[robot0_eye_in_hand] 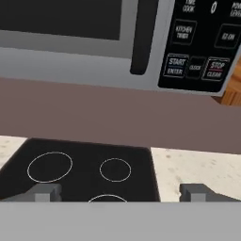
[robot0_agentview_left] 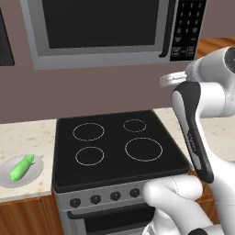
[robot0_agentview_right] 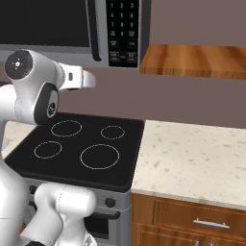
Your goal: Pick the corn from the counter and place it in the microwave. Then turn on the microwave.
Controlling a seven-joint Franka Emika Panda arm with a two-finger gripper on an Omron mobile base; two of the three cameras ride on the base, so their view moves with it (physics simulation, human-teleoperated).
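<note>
The corn (robot0_agentview_left: 22, 166), a small bright green cob, lies on a grey plate (robot0_agentview_left: 37, 170) on the beige counter (robot0_agentview_left: 25, 135) left of the stove. The grey microwave (robot0_agentview_left: 98, 53) hangs above the stove with its dark window door shut, its black handle (robot0_eye_in_hand: 142, 37) and its black keypad (robot0_eye_in_hand: 200, 44) at right. My gripper (robot0_eye_in_hand: 120, 193) is open and holds nothing, with its fingertips (robot0_eye_in_hand: 43, 193) wide apart. It hovers high over the stove's right side, facing the wall below the microwave, far right of the corn.
A black glass stovetop (robot0_agentview_left: 117, 142) with ring outlines sits between two stretches of counter, with oven knobs (robot0_agentview_left: 95, 199) along its front. A wooden shelf (robot0_agentview_right: 192, 60) juts out right of the microwave. More counter (robot0_agentview_right: 192, 153) over brown cabinets (robot0_agentview_right: 192, 223) lies to the right.
</note>
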